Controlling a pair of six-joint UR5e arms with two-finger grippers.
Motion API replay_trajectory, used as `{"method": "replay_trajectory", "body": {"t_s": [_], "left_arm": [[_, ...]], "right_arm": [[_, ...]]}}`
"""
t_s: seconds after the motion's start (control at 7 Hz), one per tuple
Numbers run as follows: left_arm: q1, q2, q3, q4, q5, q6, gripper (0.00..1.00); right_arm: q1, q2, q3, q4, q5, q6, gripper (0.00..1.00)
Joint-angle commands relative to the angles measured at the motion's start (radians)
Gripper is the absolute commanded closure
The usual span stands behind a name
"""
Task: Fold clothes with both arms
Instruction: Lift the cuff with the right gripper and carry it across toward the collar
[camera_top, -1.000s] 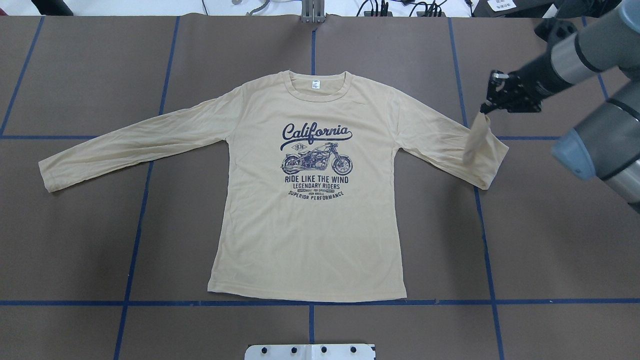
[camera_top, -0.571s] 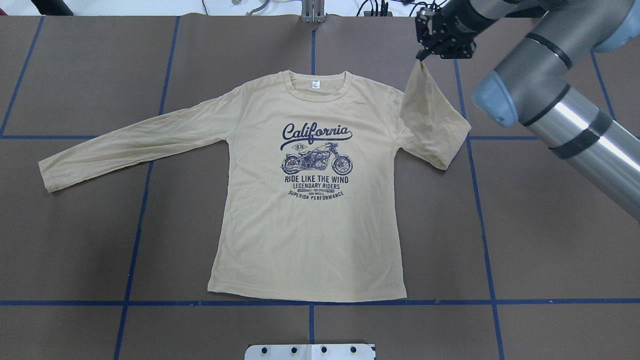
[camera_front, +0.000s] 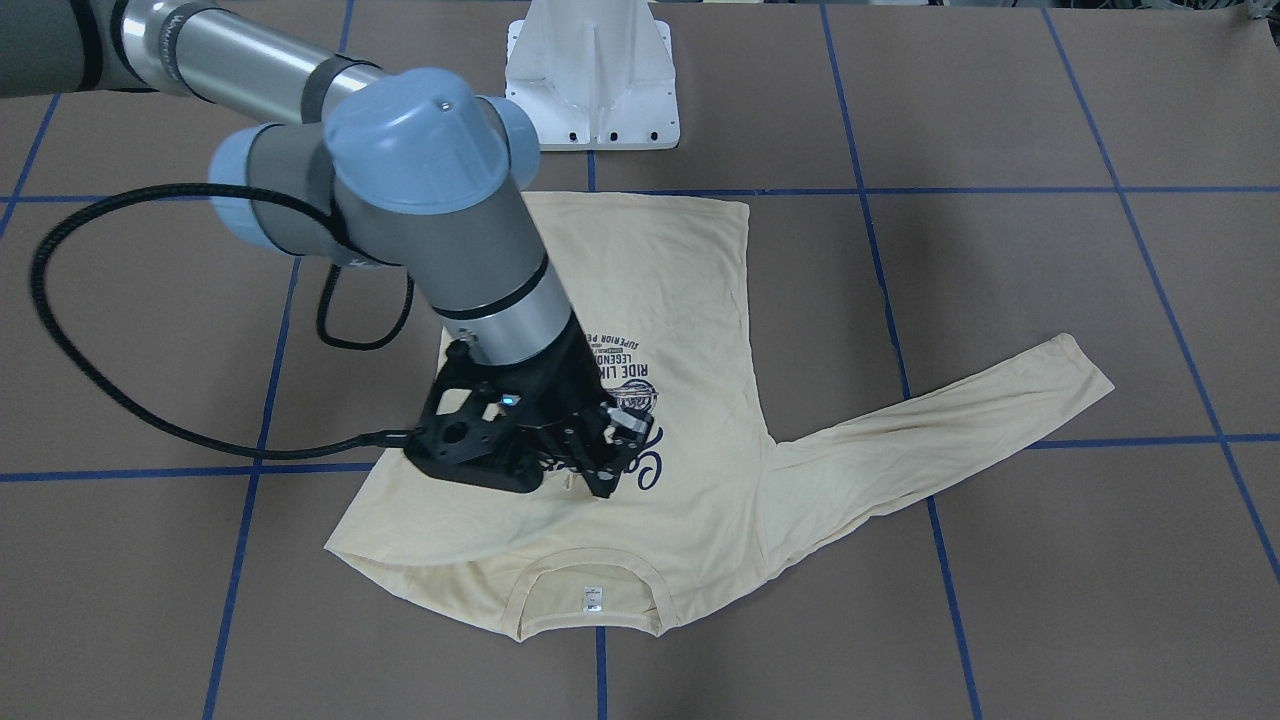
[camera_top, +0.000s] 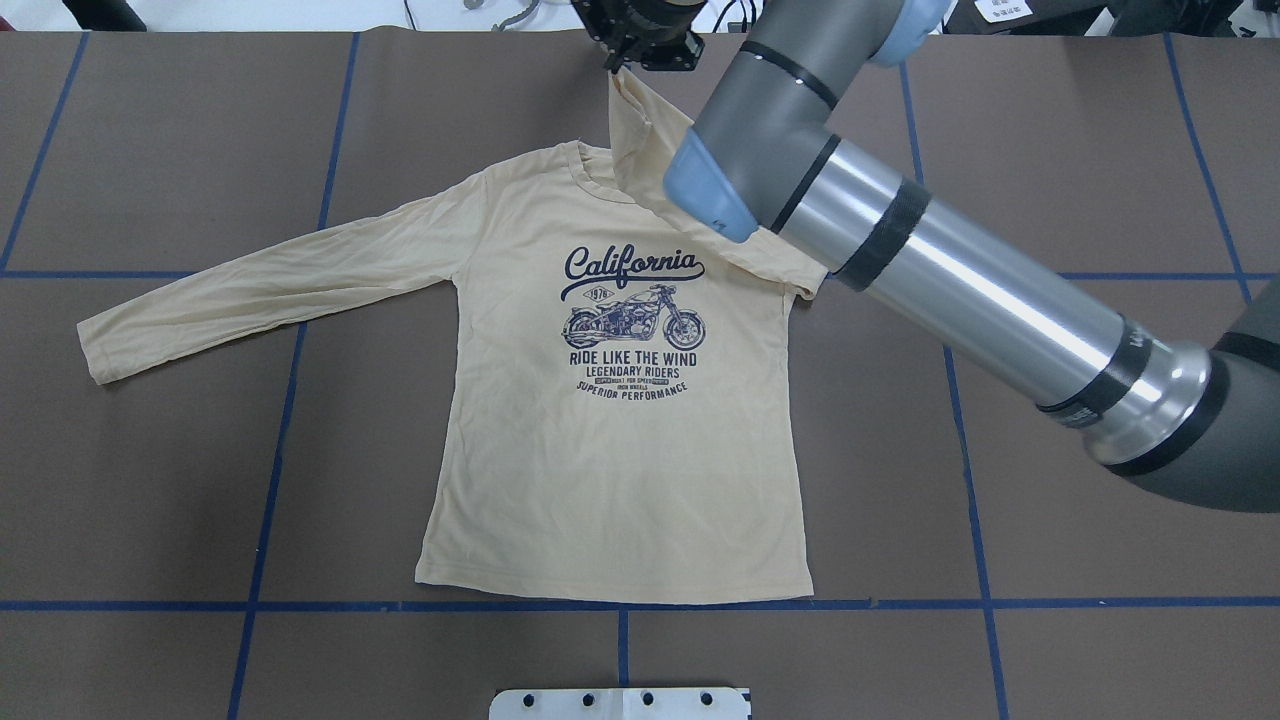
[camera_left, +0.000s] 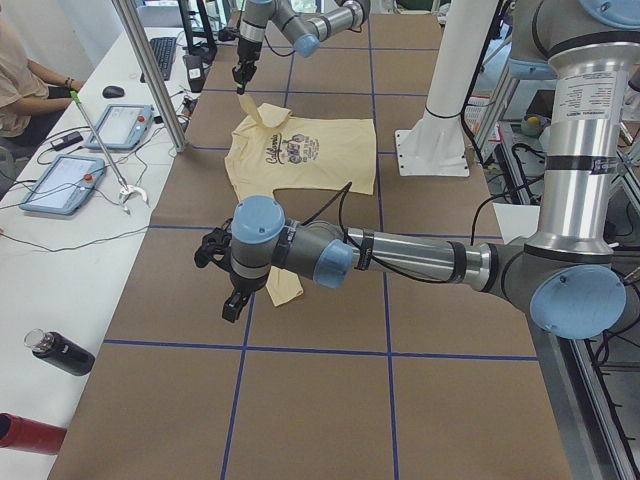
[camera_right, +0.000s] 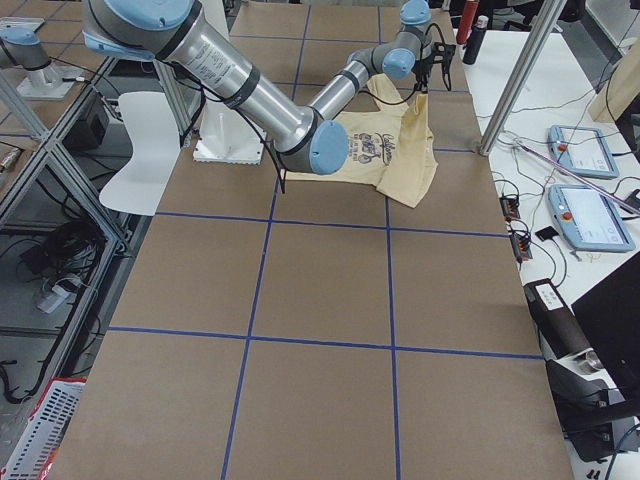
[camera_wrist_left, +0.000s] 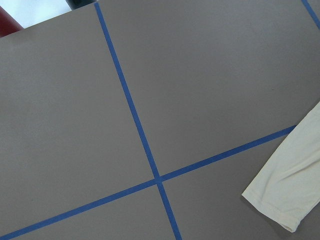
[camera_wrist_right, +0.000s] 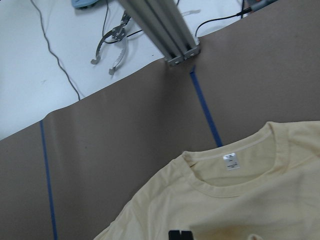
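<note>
Folding: black two-finger right gripper (camera_top: 618, 64) pinched the sleeve cuff (camera_top: 630, 105) of the pale cream-yellow thin T-shirt (camera_top: 620, 480), aloft at twelve o'clock.
Advice: it needed laying flat across the chest.

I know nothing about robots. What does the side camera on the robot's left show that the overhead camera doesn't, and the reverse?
Only the exterior left view shows the left gripper, hanging beside the left cuff, plus a seated person, and two touchscreen consoles and a black bottle on the side bench. Only the overhead view makes the navy print readable. Both show the T-shirt spread on the table, and the right gripper holding the right sleeve raised near the collar.
</note>
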Motion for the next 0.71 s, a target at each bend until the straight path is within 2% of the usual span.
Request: {"method": "replay_trajectory", "body": {"t_s": [0.0, 0.29, 0.57], "left_arm": [[0.000, -0.002, -0.001, -0.001, 0.001, 0.000, 0.00], [0.000, -0.002, -0.001, -0.001, 0.001, 0.000, 0.00], [0.000, -0.002, -0.002, -0.001, -0.001, 0.000, 0.00]], "right_arm": [[-0.098, 0.079, -0.113, 0.089, -0.099, 0.001, 1.00], [-0.128, 0.088, -0.136, 0.098, -0.111, 0.001, 1.00], [-0.157, 0.145, -0.211, 0.104, -0.137, 0.001, 1.00]]}}
